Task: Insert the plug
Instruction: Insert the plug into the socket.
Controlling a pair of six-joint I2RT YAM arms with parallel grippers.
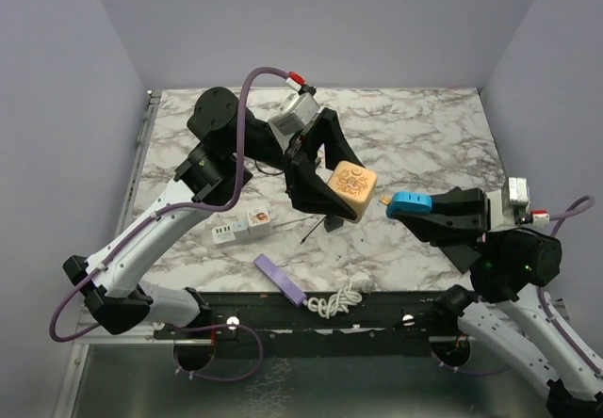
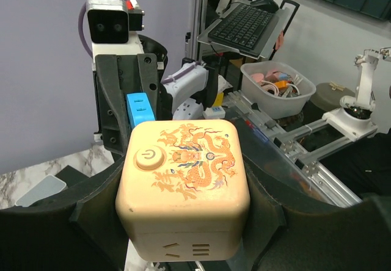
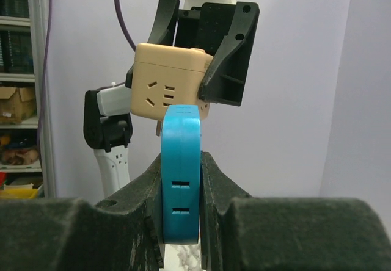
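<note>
Left fingers (image 2: 85,207) spread wide, gripping the socket cube (image 2: 183,185); right fingers (image 3: 220,188) narrow, pinching the blue plug (image 3: 181,173).

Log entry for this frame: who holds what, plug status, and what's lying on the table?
left tool: shut on beige socket cube, held above the table
right tool: shut on blue plug, aimed at the cube
plug status: close beside the cube, not seated; contact unclear
on table: white adapter, purple bar, coiled white cord
</note>
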